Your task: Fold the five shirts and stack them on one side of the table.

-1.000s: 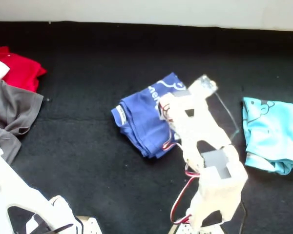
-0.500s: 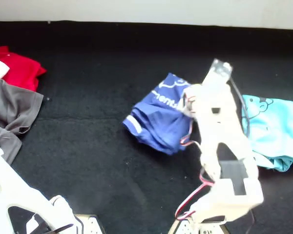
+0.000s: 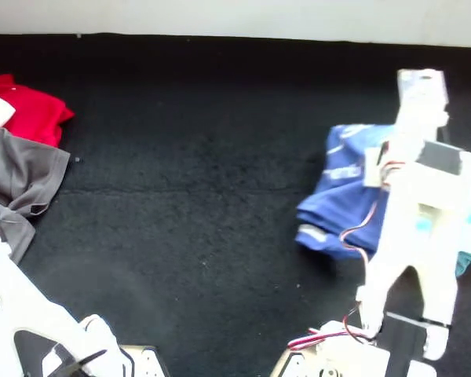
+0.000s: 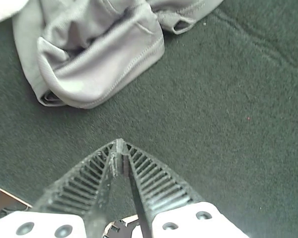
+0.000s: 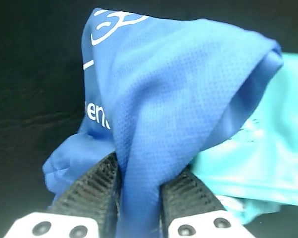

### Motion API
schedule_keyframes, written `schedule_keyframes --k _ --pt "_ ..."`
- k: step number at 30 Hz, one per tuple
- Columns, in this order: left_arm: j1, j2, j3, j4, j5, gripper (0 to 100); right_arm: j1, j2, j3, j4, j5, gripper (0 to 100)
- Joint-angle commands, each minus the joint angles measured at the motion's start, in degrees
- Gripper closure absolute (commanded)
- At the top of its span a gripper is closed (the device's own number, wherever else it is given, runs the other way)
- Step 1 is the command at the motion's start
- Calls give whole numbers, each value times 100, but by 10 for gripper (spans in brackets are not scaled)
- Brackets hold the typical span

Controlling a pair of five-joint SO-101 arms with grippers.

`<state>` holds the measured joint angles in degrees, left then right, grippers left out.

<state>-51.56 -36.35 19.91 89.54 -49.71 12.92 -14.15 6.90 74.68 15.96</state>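
One blue shirt [image 5: 179,74] hangs bunched, pinched in our right gripper [image 5: 141,171], partly over the turquoise shirt [image 5: 258,163] at the table's [image 3: 180,220] right | we should lower it squarely on top before letting go | left gripper [image 4: 121,148] pressed together, empty, near grey shirt [image 4: 89,54]

turquoise shirt [image 5: 268,148] partly under blue shirt [image 5: 179,79], red shirt [image 3: 31,114] cut by edge

White plastic arm [image 3: 420,212]; red-white wires [image 3: 326,340]; black ribbed pincer fingers [image 4: 154,179]; screwed white mounts [image 5: 57,224].
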Motion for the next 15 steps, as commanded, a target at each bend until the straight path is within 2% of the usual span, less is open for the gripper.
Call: schedule_keyframes --k 1,4,11,15 --pt "92 -145 -4 -97 -35 992 444 -259 -602 13 756 992" --pt "92 -136 -13 -97 -44 992 637 -251 -637 4 1204 992" --pt "92 -136 -13 -97 -53 992 1103 -242 -629 -725 1327 992" --pt "92 -145 -13 -97 -53 992 1464 242 -673 -1068 1732 992"
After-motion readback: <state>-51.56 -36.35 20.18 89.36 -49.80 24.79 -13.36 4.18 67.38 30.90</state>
